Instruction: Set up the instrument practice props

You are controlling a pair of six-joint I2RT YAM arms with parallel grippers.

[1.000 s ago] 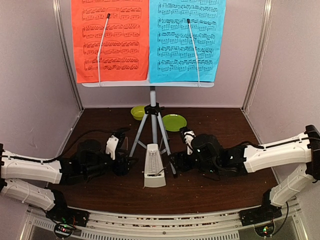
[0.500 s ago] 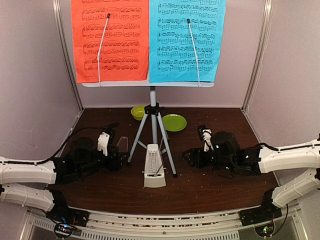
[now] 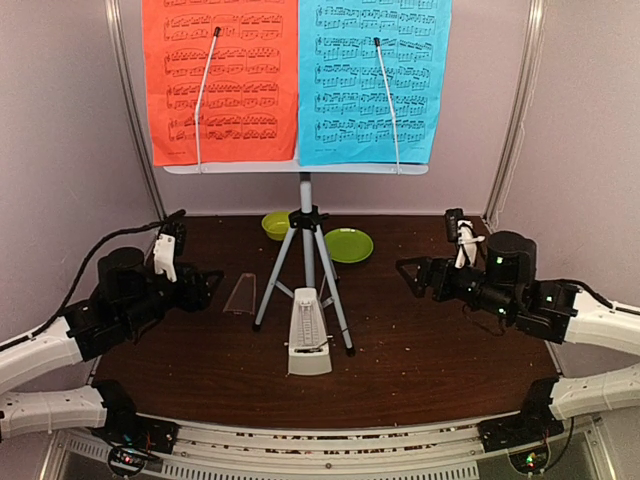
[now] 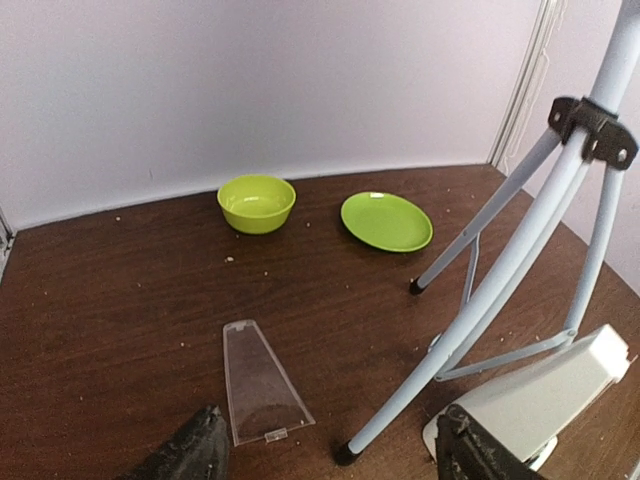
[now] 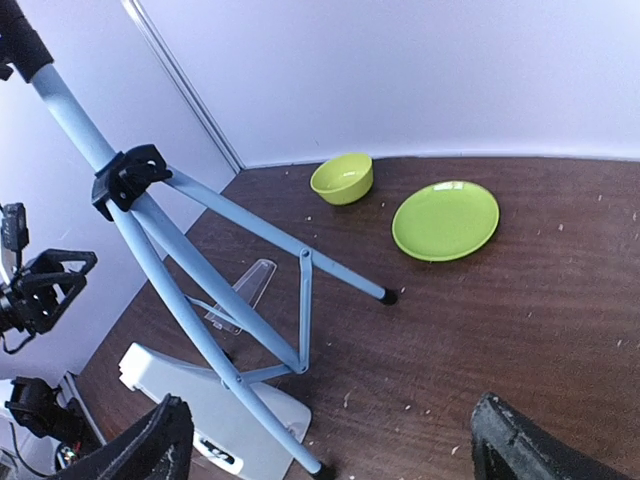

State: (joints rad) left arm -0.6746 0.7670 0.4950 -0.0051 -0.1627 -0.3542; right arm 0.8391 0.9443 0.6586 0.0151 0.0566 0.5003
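The grey tripod stands mid-table and carries the pale stand desk. A red music sheet and a blue one rest on the desk under wire holders. At the tripod's front feet the whitish pyramid metronome stands upright. My left gripper hangs open to the left of the tripod, with nothing in it. My right gripper is open and empty to its right. In the left wrist view the gripper faces the tripod leg and the metronome. The right wrist view has the gripper above the table, tripod to its left.
A clear trapezoid cover lies flat on the table left of the tripod. Behind the tripod are a lime-green bowl and a lime-green plate. Walls close the table at the back and on both sides.
Both arms have drawn back from the metronome, left arm to the left and right arm to the right. Both sets of jaws now stand wider. The clear cover lies alone on the table.
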